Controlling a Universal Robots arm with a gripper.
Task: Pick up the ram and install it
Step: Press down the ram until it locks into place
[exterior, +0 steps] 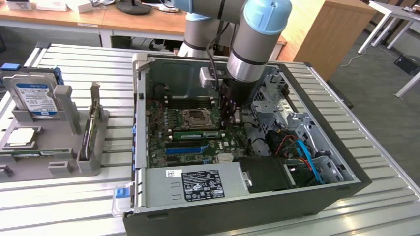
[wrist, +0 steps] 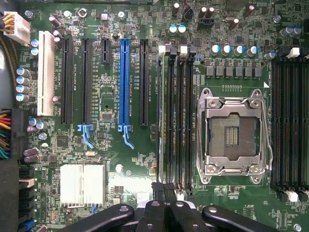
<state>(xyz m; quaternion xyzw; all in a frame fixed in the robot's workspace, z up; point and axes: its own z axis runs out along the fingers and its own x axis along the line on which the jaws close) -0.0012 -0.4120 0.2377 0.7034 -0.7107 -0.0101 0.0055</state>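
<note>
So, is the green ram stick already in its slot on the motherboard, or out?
In: the green ram stick stands in a black slot beside the metal processor socket, with the shut claw at its end.

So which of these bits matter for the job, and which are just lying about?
Job: gripper, ram stick, memory slots, motherboard.
Lying about: hard drive, grey rack.

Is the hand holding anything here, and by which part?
Cannot be told: the shut hand is at one end of the ram, which lies along a memory slot; no grip shows.
</note>
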